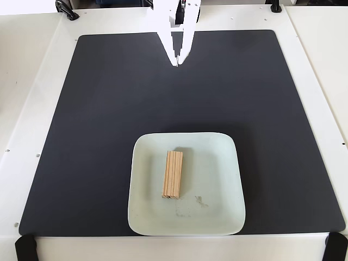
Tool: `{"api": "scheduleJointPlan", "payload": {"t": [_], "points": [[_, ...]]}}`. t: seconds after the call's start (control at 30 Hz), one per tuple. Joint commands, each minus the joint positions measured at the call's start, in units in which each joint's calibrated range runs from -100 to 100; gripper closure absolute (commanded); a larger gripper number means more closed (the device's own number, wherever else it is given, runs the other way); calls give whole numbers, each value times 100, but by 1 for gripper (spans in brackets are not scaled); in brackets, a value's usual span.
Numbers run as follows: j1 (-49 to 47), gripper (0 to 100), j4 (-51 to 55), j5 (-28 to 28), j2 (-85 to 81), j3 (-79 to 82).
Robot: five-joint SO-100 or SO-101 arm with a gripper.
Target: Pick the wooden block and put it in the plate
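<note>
From my fixed view the arm is cut off by the top edge; I only see the white hand (176, 62), its fingertips drawn together, closed on nothing. The plate (217, 179) sits on the dark mat (98, 119) covering the table (32, 70). Inside it the wooden block (173, 174) lies flat, lengthwise, well apart from the hand.
</note>
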Motion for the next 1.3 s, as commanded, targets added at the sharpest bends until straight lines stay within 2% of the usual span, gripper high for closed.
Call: {"api": "scheduleJointPlan", "payload": {"t": [0.0,0.3,0.53,0.63,0.77,0.9,1.27], "points": [[40,99,549,-100,-1055,359],[-38,99,2945,-95,-2233,359],[-49,99,5799,-95,-3089,350],[-60,99,6506,-95,-3097,350],[-430,99,7010,-95,-3097,350],[-743,99,7036,-138,-3080,350],[-743,99,7036,-122,-3072,341]]}}
